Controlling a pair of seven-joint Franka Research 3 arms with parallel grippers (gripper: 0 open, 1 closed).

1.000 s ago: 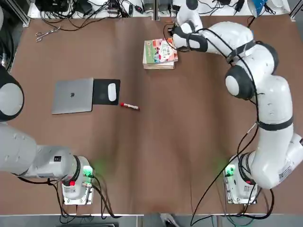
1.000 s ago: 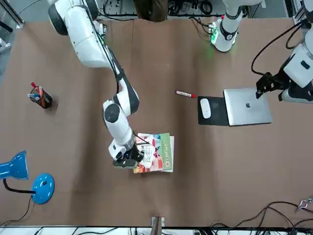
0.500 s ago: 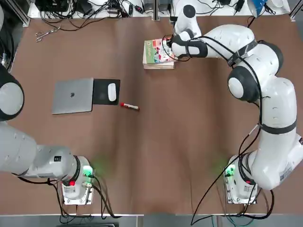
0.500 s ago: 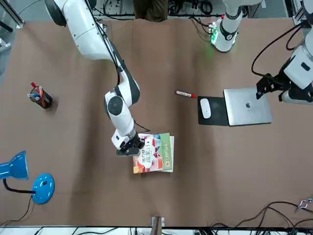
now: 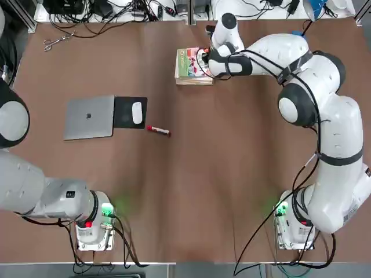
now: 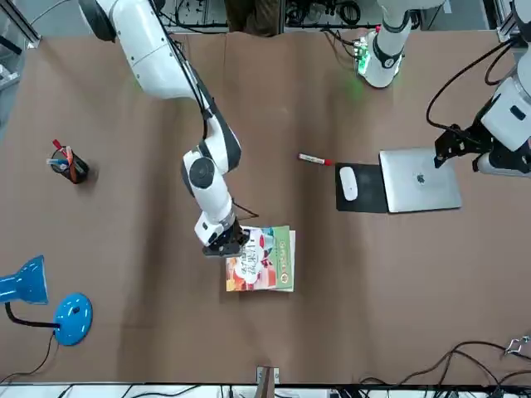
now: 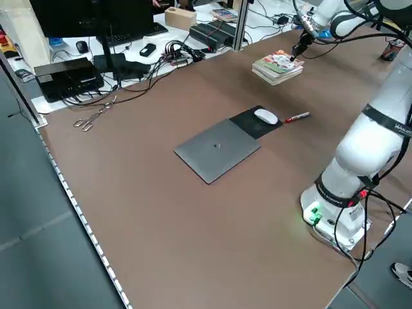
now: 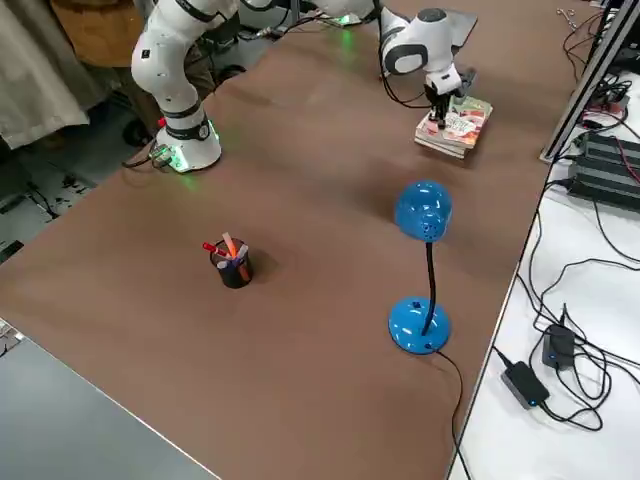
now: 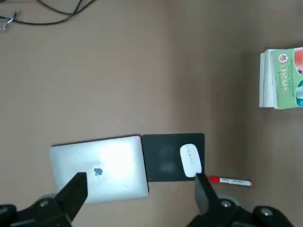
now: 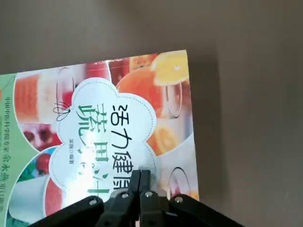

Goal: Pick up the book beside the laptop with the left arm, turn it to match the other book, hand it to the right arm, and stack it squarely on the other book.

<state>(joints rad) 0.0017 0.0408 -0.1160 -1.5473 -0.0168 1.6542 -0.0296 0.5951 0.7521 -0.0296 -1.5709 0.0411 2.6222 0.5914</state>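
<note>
While both arm bases sit at the near edge of the desk (image 5: 191,191), the wide middle stretch of brown top betw. them is bare, lots of room to move.

Left arm (image 5: 35,191) stays back on its own side; its fingers (image 9: 137,194) hang high over the laptop (image 5: 89,117), spread wide apart, holding nothing. The laptop lies flat, lid shut, w/ a black mousepad (image 5: 130,112) touching its right edge and a white mouse (image 5: 137,112) on the pad. A red marker (image 5: 158,130) lies just beside the pad's near right corner, apart from it.

Right arm (image 5: 324,145) reaches up its own side, then bends across toward the far middle. Its fingers (image 10: 141,182) are pinched fully together, gripping nothing, tips pointing down at the cover of the colourful book (image 5: 191,62) near that book's right edge; can't tell if they touch it.

That book lies flat on top of the other book (image 5: 194,80), of which only a thin strip of page edges shows along the near side. Green strip of the top cover runs along the stack's left edge. Edges of the two look roughly lined up. Stack sits close to the far edge of the desk, well apart from the laptop.

Scissors (image 5: 57,40) lie at the far left corner. On the robot's right, a pen cup (image 6: 69,165) and a blue desk lamp (image 6: 46,298) stand, both well clear of the stack.
</note>
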